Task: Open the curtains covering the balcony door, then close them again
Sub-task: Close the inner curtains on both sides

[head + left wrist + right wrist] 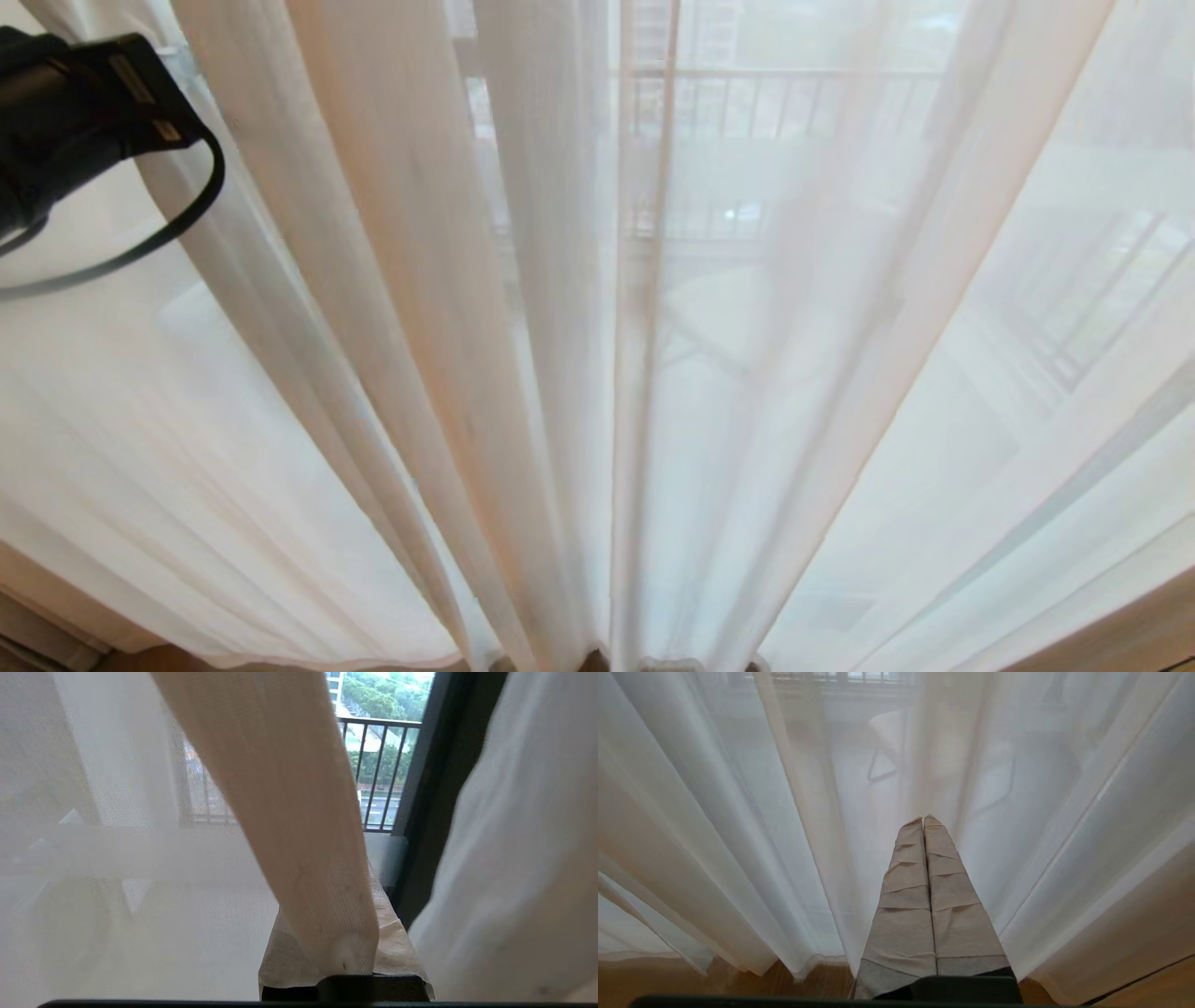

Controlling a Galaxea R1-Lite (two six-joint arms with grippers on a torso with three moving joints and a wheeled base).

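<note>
The sheer white curtains are hanging in long pleats right across the head view, filling it from side to side, with a dark balcony railing and pale floor showing faintly through the weave. The left gripper is reaching up at the far left of that view, and its wrist camera is showing its taped fingers pressed together on a bunched fold of the sheer fabric, which is running up and away from the pinch. Beside that fold a dark door frame and open daylight are showing, so the grip is probably there to drag this panel along its track. The right gripper is hanging low in front of the curtains, its two taped fingers pressed together on nothing, tips pointing at the fabric above the wooden floor; it appears to be parked while the left arm is doing the work.
</note>
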